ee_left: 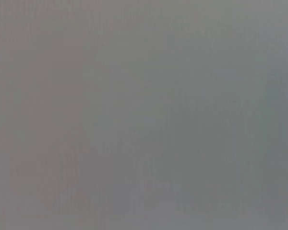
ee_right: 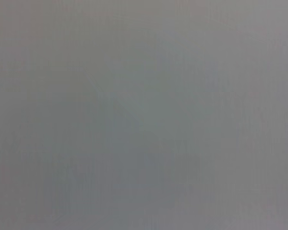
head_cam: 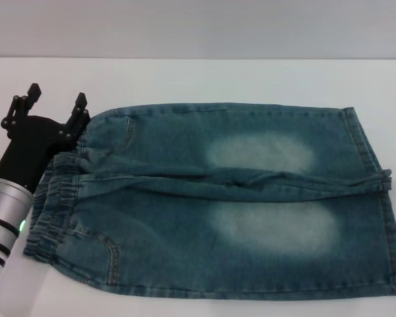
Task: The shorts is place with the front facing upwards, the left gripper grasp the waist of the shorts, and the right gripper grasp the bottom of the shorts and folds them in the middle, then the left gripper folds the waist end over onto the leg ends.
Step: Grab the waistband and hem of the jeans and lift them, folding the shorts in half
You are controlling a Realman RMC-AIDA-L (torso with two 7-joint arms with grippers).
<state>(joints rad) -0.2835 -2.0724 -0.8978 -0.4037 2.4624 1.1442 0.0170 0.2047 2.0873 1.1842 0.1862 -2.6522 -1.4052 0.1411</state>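
Note:
The blue-green denim shorts (head_cam: 237, 198) lie flat on the white table, front up, with pale faded patches on both thighs. The puckered elastic waist (head_cam: 53, 198) points left. The bottom of the shorts (head_cam: 389, 244), the two straight leg hems, lies at the right. My left gripper (head_cam: 56, 100) stands open at the far left, beside the far corner of the waist, one finger (head_cam: 80, 109) right at the denim edge and nothing between the fingers. The right gripper is out of view. Both wrist views show only a plain grey blur.
The white table (head_cam: 198, 79) stretches behind the shorts to a pale wall. The left arm's white and silver cylinder (head_cam: 3, 218) with its green light lies along the near left, next to the waistband.

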